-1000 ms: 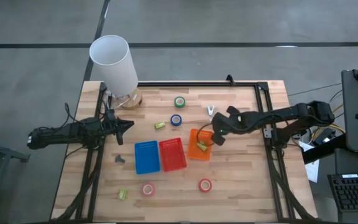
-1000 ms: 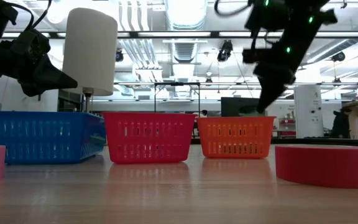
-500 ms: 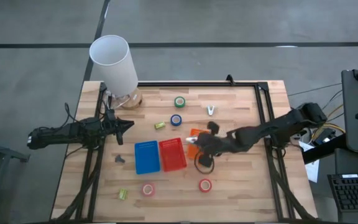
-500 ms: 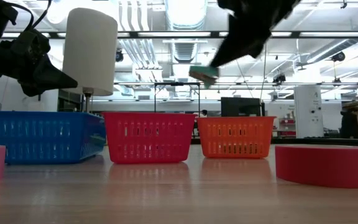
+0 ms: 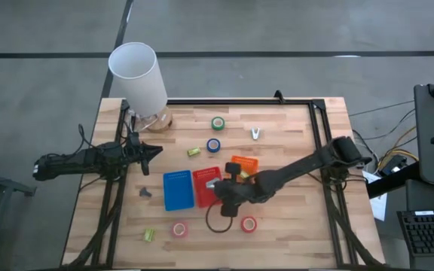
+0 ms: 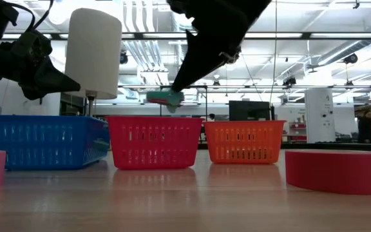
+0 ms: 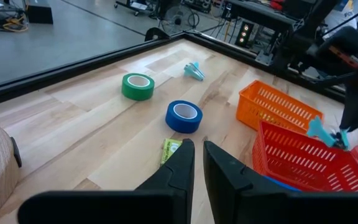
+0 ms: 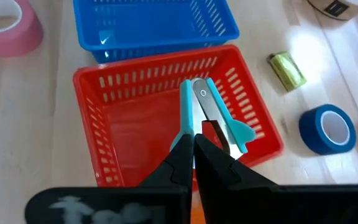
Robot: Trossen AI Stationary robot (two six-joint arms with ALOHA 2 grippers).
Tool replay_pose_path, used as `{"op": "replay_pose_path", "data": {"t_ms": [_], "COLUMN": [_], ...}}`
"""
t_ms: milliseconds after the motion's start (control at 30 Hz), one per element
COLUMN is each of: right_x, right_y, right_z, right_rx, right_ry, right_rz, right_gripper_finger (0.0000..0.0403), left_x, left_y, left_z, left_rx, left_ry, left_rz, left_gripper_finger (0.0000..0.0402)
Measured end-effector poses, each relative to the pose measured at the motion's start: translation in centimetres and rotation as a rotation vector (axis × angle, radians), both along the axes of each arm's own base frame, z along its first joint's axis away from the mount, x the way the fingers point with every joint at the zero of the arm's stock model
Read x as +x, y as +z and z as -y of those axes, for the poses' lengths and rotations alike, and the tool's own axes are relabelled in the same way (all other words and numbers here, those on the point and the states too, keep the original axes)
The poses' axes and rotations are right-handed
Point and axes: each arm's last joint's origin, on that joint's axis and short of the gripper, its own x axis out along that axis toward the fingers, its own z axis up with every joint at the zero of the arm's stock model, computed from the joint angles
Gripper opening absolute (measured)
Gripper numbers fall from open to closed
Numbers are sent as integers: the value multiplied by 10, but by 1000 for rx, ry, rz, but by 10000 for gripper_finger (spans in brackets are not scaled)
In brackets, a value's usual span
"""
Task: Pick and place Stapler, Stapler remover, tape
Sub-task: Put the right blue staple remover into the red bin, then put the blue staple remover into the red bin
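We see the wooden tabletop with three baskets in a row: the blue basket, the red basket and the orange basket. A tall white cylinder stands at the far left corner.

The right arm reaches in from the right side, stretched low and far across the tabletop, and its right hand hangs above the red basket. The fingers are clamped together on a teal stapler remover, which they grip at one end. In the right wrist view the stapler remover points out beyond the fingertips, over the inside of the red basket, and in the low view it is clearly higher than the basket rim.

The left arm lies at the left edge, and its left hand hovers with the fingers a little apart, holding nothing.

The green tape and the blue tape lie behind the baskets. The two red tape rolls lie in front of the baskets.
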Motion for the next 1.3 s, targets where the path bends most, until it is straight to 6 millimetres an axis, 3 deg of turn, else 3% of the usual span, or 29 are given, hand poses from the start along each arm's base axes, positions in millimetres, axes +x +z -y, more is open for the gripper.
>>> {"op": "replay_pose_path", "data": {"t_ms": [467,700,1000,1100,1300], "right_x": [11,11,11,7,-14], "right_y": [-25,-26,-26,-15,28], "right_z": [-2,-2,-2,-1,13], "right_rx": [-1,4,21,8,-95], "right_ry": [23,28,30,26,-88], "right_rz": [-66,-71,-75,-96,-66], "right_gripper_finger": [8,10,71,91,106], "left_x": [0,0,0,0,0], "left_y": [0,0,0,0,0], "left_z": [0,0,0,0,0], "left_rx": [0,0,0,0,0], "left_ry": [0,0,0,0,0], "left_rz": [0,0,0,0,0], "left_gripper_finger": [37,37,37,37,37]}}
